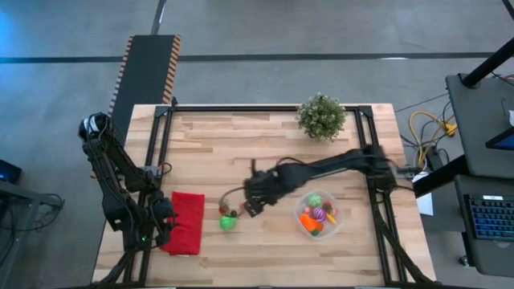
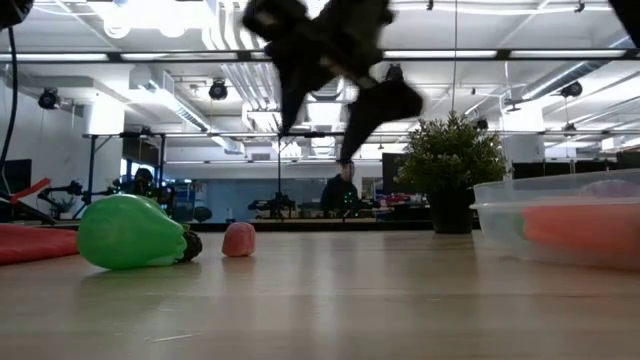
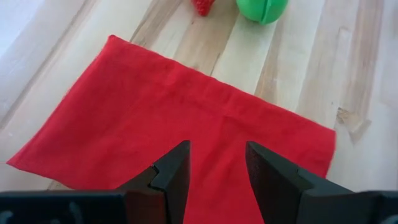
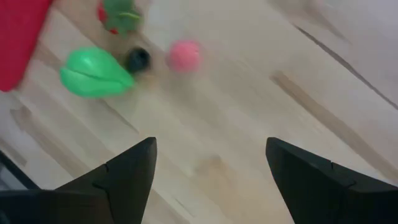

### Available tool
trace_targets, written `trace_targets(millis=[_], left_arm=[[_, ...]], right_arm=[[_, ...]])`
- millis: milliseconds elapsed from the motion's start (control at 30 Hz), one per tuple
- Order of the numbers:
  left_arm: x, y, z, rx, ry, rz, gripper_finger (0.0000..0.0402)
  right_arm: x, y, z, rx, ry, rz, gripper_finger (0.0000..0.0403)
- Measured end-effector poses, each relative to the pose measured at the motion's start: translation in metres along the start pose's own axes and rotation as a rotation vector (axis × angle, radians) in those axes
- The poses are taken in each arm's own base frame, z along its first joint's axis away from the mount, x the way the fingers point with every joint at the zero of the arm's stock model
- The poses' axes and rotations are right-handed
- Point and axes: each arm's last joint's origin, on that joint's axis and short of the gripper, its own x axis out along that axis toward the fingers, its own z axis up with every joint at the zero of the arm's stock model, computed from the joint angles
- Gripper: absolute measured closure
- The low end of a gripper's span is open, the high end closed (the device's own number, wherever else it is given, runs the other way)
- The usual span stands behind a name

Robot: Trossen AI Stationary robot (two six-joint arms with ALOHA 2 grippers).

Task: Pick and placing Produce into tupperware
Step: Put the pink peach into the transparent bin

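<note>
Wooden worktop (image 1: 241, 144), seen from above and at surface level, carrying all items. The right arm reaches in from the right edge toward the middle; its right gripper (image 1: 254, 201) hangs above the worktop, clear of the surface, between the tupperware and the loose produce, with jaws spread wide and nothing between them. The left arm waits at the left edge; its left gripper (image 3: 216, 168) sits over the red cloth (image 1: 185, 222), jaws partly apart and empty.

Potted plant (image 1: 322, 116) stands near the far edge of the worktop. The red cloth lies flat at the near left.

The tupperware (image 1: 316, 214), round and clear, sits right of centre near the front and holds several pieces of produce: orange, green, red and pink-purple are visible inside.

Loose produce lies on the bare wood between cloth and tupperware: a green piece (image 4: 93, 73), a small pink piece (image 4: 184, 55) just beside it, a dark round piece (image 4: 137, 58) between the two, and a red piece with a green top (image 4: 117, 17) nearer the cloth.
</note>
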Motion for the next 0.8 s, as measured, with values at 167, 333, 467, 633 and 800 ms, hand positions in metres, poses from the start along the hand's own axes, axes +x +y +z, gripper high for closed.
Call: trace_targets(millis=[167, 333, 467, 633, 800], left_arm=[[-0.001, -0.002, 0.001, -0.01, 0.0, -0.014, 0.0262], [-0.001, -0.003, 0.001, -0.017, 0.0, -0.024, 0.0262], [-0.001, -0.003, 0.001, -0.017, -0.001, -0.023, 0.0262], [-0.001, -0.003, 0.0, -0.018, -0.002, -0.024, 0.0262], [-0.001, -0.004, 0.0, -0.022, -0.001, -0.029, 0.0262]], right_arm=[[0.025, 0.016, 0.024, -0.079, 0.067, -0.014, 0.0109], [0.041, 0.027, 0.039, -0.118, 0.089, -0.061, 0.0114], [0.059, 0.034, 0.046, -0.172, 0.105, -0.087, 0.0115], [0.079, 0.029, 0.046, -0.22, 0.128, -0.117, 0.0121], [0.081, 0.03, 0.048, -0.29, 0.105, -0.112, 0.0134]])
